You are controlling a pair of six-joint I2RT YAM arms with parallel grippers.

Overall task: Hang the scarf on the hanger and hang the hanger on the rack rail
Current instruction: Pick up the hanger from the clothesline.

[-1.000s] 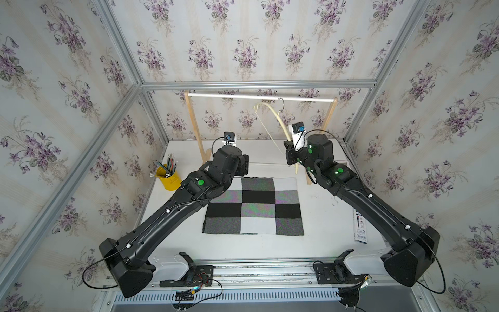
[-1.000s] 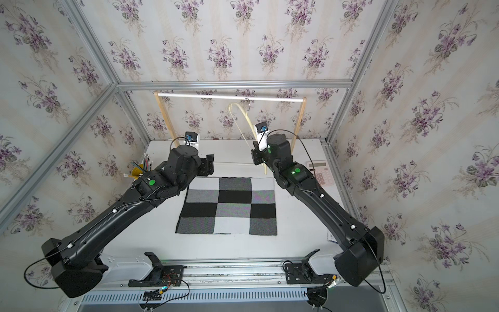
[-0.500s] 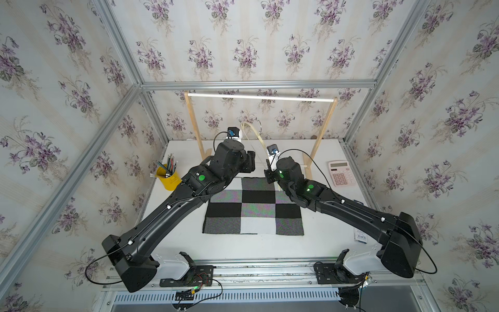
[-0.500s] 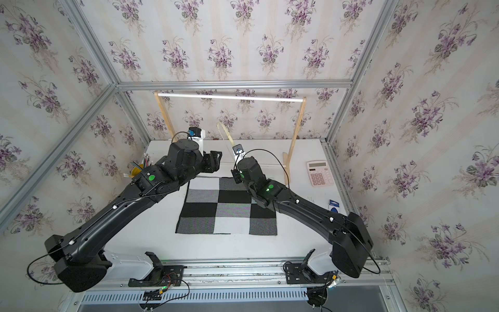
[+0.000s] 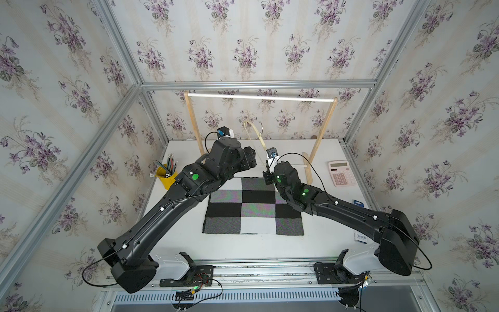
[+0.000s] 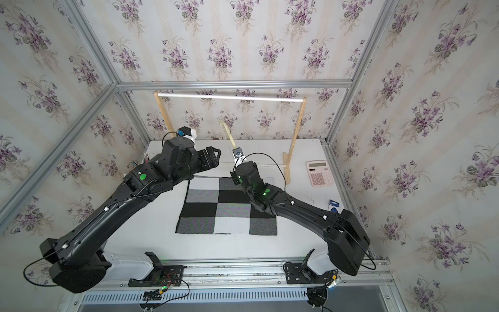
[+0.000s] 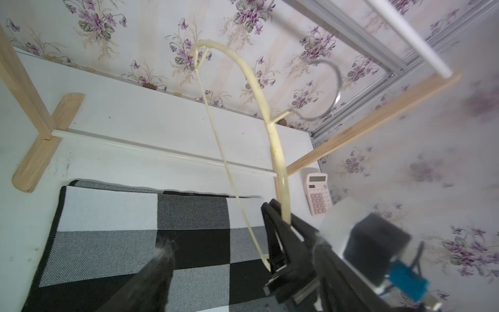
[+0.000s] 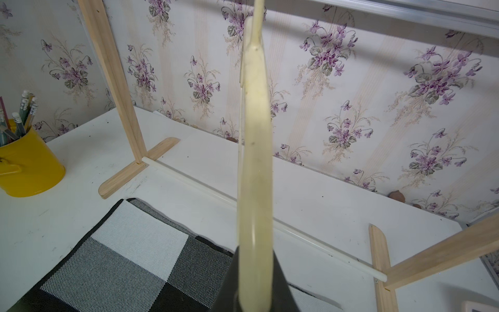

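Top views, scarf: the scarf point(image 5: 253, 208) lies flat and fully spread in the middle of the desk point(image 5: 318, 243). Its far edge is near the rack point(image 5: 259, 97) that stands along the back edge. No cloth is lifted, so I judge the hanging itself has not begun.
Top views, hanger: the hanger point(image 5: 258, 139) stands on end above the scarf's far edge, off the rack. Held up like this, its thin bar is probably being offered for the cloth.
Top views, right arm: it reaches from the front right corner, low over the scarf's right side. The right gripper point(image 6: 234, 177) is at the hanger's lower tip.
Top views, left arm: it reaches from the front left corner with the wrist raised over the scarf's far left corner. The left gripper point(image 6: 214, 158) is spread and empty, pointing at the hanger and apart from it.
Left wrist view, grip: the right gripper point(image 7: 280, 224) pinches one end of the curved arm. The metal hook point(image 7: 332, 81) is free in the air and the thin bar point(image 7: 224, 162) is bare.
Left wrist view, own fingers: the fingers point(image 7: 162, 259) are blurred and well apart, with nothing between them; the scarf point(image 7: 135, 229) lies below.
Right wrist view, grip: the jaws are pressed on both faces of the hanger point(image 8: 255, 162), which is seen edge-on and rises nearly upright.
Right wrist view, surroundings: the scarf's far corner point(image 8: 121, 264) is beneath, and the yellow pencil cup point(image 8: 27, 162) sits near the desk's left edge.
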